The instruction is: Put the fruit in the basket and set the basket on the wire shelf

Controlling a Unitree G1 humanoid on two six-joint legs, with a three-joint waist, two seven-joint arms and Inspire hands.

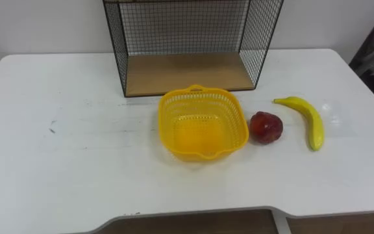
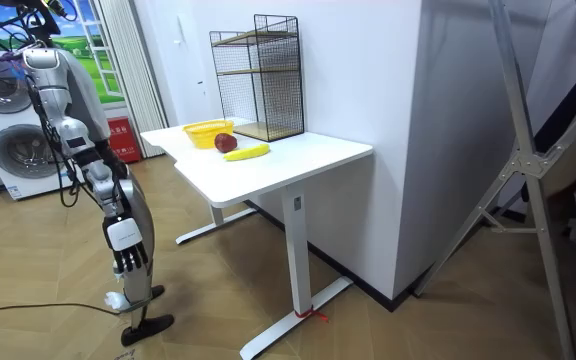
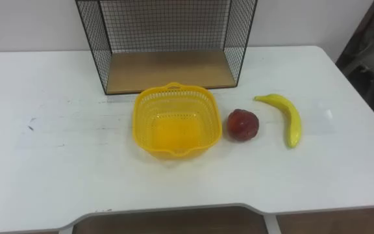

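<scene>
White table [image 1: 57, 162] spreads before the robot, which in the room view stands at the end on the room view's left. A wire shelf [image 1: 187, 71] sits at the far edge, its wooden floor open toward the robot. The yellow basket [image 1: 163, 123] lies empty just in front of it. Both fruits are on the basket's right: the apple [image 1: 265, 127] just beside the rim and the banana [image 1: 311, 121] farther out. The banana's long axis runs roughly front to back, stem end away. The right hand therefore looks the nearer one for both picks, probably the apple first. How either hand's fingers are set cannot be told.
</scene>
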